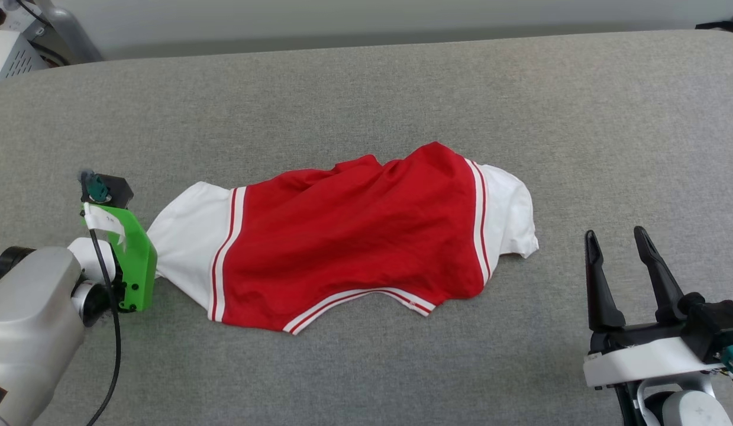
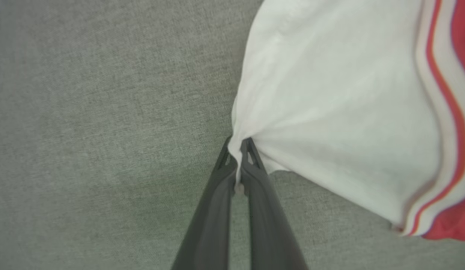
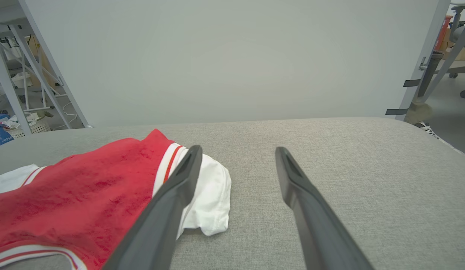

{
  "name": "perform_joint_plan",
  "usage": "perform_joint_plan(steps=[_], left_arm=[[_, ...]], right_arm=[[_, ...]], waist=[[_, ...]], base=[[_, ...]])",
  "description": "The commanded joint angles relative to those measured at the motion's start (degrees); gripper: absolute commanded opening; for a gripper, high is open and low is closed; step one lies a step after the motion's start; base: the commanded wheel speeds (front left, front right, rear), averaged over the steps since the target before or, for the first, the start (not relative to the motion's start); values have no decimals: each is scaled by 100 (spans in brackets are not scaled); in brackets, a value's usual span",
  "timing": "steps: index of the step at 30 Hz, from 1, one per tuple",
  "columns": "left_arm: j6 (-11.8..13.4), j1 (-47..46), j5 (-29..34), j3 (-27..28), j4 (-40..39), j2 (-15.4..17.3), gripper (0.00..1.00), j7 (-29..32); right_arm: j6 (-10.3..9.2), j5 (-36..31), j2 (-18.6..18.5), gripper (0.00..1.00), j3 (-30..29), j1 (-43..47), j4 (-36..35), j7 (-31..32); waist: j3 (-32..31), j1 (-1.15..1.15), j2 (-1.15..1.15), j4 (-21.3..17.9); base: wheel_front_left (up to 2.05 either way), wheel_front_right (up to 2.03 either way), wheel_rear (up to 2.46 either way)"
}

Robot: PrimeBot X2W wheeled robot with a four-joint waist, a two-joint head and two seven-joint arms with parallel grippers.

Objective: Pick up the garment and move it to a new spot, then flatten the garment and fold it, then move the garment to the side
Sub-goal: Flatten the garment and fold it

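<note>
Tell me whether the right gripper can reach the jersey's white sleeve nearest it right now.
Probably yes: the right gripper stands open, and only bare grey fabric surface lies between it and the jersey's white sleeve.

The garment (image 1: 348, 236) has a red body and white sleeves, with thin red-and-white stripes where each sleeve meets the body and along one red edge. The cloth surface (image 1: 366, 89) is mottled grey. The right gripper (image 1: 614, 232) is black on a white base; the left gripper (image 2: 238, 150) is dark grey. The bracket (image 1: 135, 260) on the silver left arm (image 1: 29, 307) is bright green.
</note>
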Motion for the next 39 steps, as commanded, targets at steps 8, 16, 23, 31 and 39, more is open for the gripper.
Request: perform_joint_plan(steps=[8, 16, 23, 31, 39], left_arm=[[458, 231, 530, 175, 190, -338, 100, -2508], [1459, 813, 854, 678, -571, -396, 100, -4125], [2726, 2201, 2225, 2240, -3018, -400, 100, -4148], [3061, 3883, 3650, 3425, -4621, -1036, 100, -4149], [2762, 4295, 4257, 3879, -4821, -1624, 100, -4150]], right_arm=[[37, -220, -47, 100, -361, -106, -134, -27], [37, -257, -638, 100, -485, -611, -385, -27], [37, 346, -1791, 100, 484, -1221, 681, 124], [37, 2005, -3194, 100, 2173, -2186, 1032, 2536], [37, 3183, -3753, 100, 3145, -2763, 1422, 4684]], waist=[[-301, 0, 0, 169], [-639, 0, 0, 440], [-731, 0, 0, 640], [-644, 0, 0, 842], [-320, 0, 0, 1058]], base=[[0, 0, 0], [0, 0, 0], [0, 0, 0], [0, 0, 0], [0, 0, 0]])
